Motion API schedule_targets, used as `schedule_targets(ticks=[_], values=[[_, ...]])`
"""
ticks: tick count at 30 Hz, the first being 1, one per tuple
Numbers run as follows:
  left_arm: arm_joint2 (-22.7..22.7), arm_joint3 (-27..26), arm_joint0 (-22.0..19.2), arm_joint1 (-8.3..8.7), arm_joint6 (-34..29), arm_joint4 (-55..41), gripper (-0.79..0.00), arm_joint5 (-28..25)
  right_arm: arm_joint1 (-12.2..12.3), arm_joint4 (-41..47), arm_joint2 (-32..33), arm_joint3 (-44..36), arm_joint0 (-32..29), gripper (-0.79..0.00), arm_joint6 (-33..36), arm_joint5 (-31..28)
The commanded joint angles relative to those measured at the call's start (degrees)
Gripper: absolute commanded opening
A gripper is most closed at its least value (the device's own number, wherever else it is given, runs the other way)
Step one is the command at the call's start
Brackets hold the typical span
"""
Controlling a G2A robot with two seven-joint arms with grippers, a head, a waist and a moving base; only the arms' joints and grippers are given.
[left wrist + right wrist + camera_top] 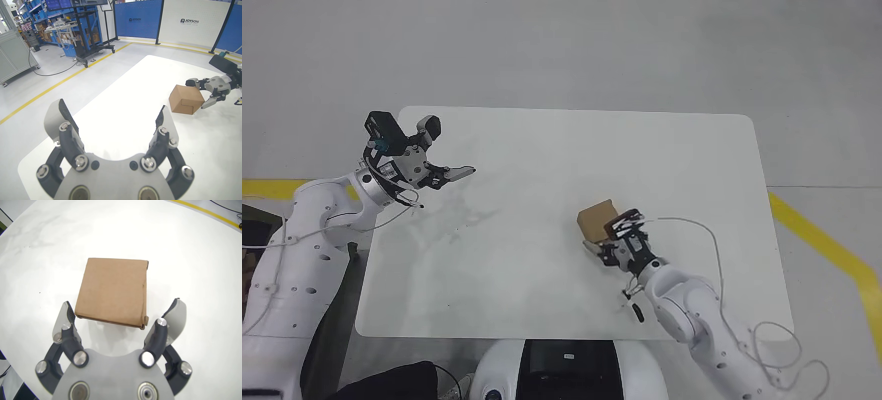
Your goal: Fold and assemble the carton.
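**Closed carton between the spread fingers of the right gripper**

The carton (113, 292) was a small box of brown corrugated cardboard, with matt faces and sharp folded edges. One side showed a stepped seam where two flaps met. It lay on the smooth white table (542, 280), directly in front of the right gripper (122, 306), whose metal fingers were spread wide on both sides of the box's near edge. One ribbed black pad (70, 313) stood just beside a corner; whether it touched could not be told. The left gripper (112, 106) was spread too and held nothing. It was well apart from the carton, not far from one table edge. A wide stretch of white tabletop lay between the two grippers.
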Motion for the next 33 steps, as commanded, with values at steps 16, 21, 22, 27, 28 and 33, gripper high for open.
schedule_targets(ticks=[16,21,22,27,28,33], values=[[0.0,0.0,0.0,0.0,0.0,0.0,0.0,0.0,-0.3,4.3,3.5,-2.6,-2.2,-0.785,-0.8,-4.9],[0.0,0.0,0.0,0.0,0.0,0.0,0.0,0.0,0.1,7.5,6.0,-5.3,-4.4,-0.785,-1.1,-9.3],[0.0,0.0,0.0,0.0,0.0,0.0,0.0,0.0,0.2,8.4,6.5,-5.7,-4.9,-0.785,-1.1,-10.4],[0.0,0.0,0.0,0.0,0.0,0.0,0.0,0.0,0.7,18.7,9.8,-7.6,-6.8,-0.785,-0.3,-19.9],[0.0,0.0,0.0,0.0,0.0,0.0,0.0,0.0,0.9,22.0,10.6,-7.2,-6.8,-0.785,0.3,-22.3],[0.0,0.0,0.0,0.0,0.0,0.0,0.0,0.0,1.3,36.0,13.7,-5.6,-5.8,-0.785,2.8,-30.6]])
